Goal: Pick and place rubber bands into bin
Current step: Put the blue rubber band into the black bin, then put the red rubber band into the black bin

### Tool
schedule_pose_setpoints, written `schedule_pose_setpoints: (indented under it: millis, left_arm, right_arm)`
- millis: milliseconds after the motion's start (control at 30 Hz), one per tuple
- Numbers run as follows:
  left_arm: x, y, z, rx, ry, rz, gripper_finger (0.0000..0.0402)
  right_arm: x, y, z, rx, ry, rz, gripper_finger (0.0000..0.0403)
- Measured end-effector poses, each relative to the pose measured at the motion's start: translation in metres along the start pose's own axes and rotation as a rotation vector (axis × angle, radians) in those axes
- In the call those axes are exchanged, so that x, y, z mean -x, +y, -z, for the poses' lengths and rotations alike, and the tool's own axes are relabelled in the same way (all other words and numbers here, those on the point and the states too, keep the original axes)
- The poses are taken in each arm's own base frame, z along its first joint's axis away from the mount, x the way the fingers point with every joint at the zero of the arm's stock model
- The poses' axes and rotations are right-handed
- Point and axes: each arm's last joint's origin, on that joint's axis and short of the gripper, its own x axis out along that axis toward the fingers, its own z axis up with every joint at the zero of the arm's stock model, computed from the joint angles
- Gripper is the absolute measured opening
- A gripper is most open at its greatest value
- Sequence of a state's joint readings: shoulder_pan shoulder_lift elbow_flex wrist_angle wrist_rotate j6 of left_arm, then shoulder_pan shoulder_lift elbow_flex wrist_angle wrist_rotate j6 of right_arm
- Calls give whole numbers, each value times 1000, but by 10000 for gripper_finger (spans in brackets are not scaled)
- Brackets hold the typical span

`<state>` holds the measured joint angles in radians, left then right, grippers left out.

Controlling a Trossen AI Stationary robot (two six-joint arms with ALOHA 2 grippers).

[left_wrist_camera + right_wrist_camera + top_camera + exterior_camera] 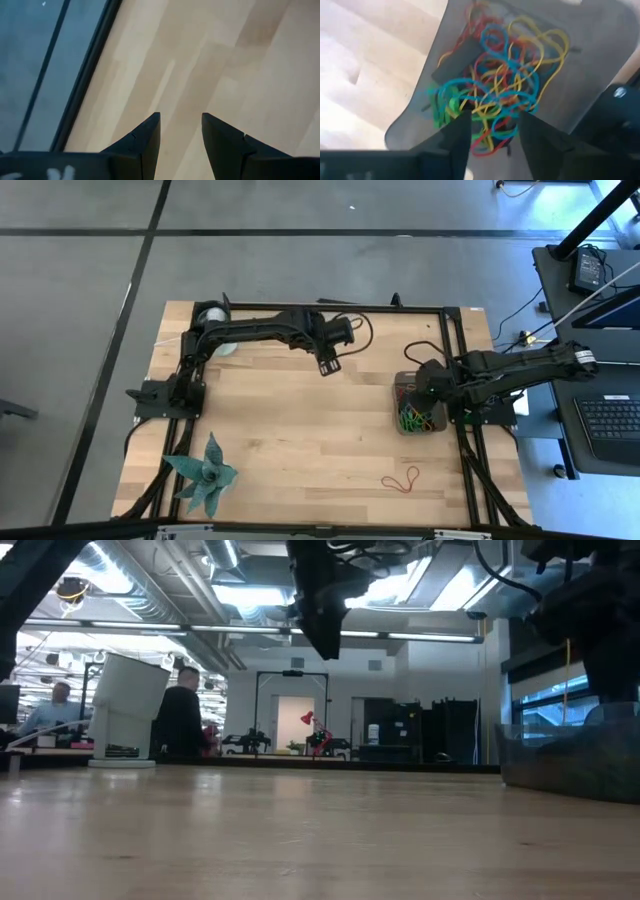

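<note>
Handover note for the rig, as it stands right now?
Right gripper: open, empty, directly over the bin at the table's right edge.
Left gripper: open, empty, moving above bare wood near the table's back edge.
Bin: holds a tangled pile of rubber bands in red, yellow, blue and green, plus a small dark oblong piece.
Done: most bands are in the bin.
Left: one red band on the table, near the front edge towards the right, still needs picking. The high view shows no other loose bands, though small ones could be missed.
</note>
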<state>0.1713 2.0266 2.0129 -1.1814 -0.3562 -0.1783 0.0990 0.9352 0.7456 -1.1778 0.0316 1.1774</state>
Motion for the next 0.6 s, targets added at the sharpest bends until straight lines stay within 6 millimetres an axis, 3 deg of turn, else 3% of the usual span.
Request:
schedule_pose_setpoints:
  millis: [267,433,600]
  left_arm:
    - [8,-20,5,-128,-4,16,139]
    - [13,-31,9,-203,-2,-27,139]
    - [16,-39,12,-288,-2,6,138]
  right_arm:
    - [0,7,4,-86,141,-107,220]
    - [2,18,11,-97,134,-182,217]
    - [8,26,24,-141,33,-197,188]
